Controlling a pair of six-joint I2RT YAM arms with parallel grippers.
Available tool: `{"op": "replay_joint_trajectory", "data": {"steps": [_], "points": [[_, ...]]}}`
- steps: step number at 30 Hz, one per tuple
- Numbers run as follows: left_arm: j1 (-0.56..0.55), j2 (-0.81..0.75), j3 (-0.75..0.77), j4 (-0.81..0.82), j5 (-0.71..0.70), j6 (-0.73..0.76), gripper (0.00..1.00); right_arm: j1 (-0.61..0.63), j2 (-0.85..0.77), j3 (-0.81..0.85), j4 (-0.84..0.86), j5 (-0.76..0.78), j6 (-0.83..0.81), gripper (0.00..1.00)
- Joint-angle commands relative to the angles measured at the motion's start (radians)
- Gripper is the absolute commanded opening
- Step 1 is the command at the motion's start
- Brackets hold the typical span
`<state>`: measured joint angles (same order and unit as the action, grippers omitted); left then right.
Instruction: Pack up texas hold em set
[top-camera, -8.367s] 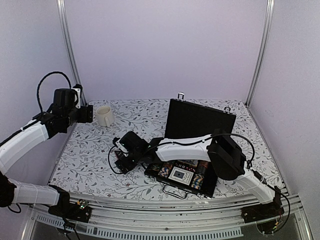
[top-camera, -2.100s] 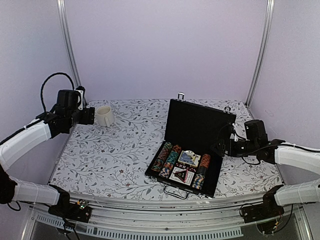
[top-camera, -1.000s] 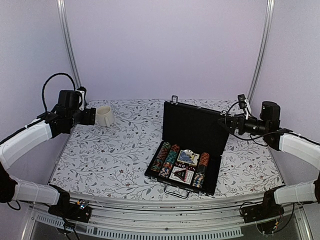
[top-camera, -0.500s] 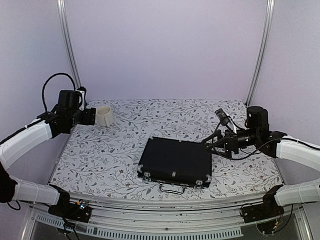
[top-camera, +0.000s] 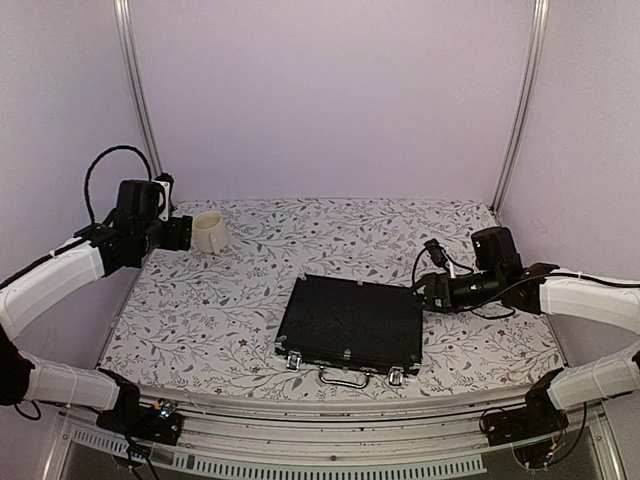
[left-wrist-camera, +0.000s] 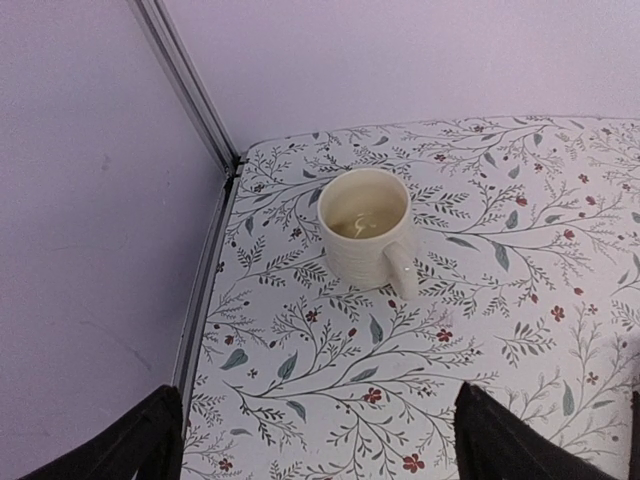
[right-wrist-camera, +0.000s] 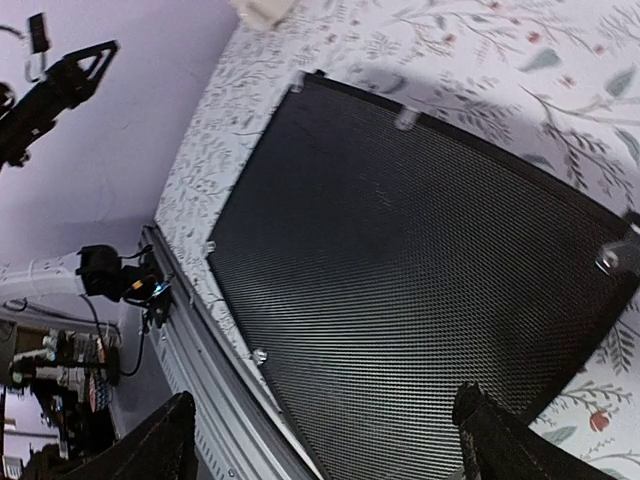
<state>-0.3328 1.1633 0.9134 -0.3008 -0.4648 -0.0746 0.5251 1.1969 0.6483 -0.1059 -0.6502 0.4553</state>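
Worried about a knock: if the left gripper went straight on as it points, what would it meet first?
Probably the cream mug, which stands centred ahead of the open left gripper; how far ahead is unclear.

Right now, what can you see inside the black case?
Nothing: the black case lies flat with its lid down, so whatever it holds is covered. Only the lid's outside, front latches and metal handle show.

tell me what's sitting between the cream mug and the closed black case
Nothing: between the mug and the briefcase there is only bare floral table top, with no loose item. The top external view shows the whole stretch.
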Motion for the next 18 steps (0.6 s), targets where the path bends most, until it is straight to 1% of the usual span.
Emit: {"op": "replay_joint_trajectory", "data": {"steps": [1,5,10,13,18], "points": [[-0.018,-0.010,-0.007,0.012,-0.015,0.012,0.94,0.004,0.017,-0.050,-0.094,0.219,0.118,0.85],[-0.019,-0.010,-0.007,0.012,-0.017,0.013,0.94,0.003,-0.031,-0.090,-0.126,0.318,0.146,0.76],[-0.018,-0.007,-0.006,0.012,-0.015,0.013,0.94,0.003,-0.017,-0.111,-0.125,0.321,0.149,0.67],[-0.020,-0.007,-0.007,0.012,-0.016,0.012,0.94,0.003,0.028,-0.111,-0.090,0.286,0.141,0.66],[-0.020,-0.003,-0.008,0.011,-0.020,0.014,0.94,0.024,0.110,-0.092,0.019,0.205,0.128,0.65]]}}
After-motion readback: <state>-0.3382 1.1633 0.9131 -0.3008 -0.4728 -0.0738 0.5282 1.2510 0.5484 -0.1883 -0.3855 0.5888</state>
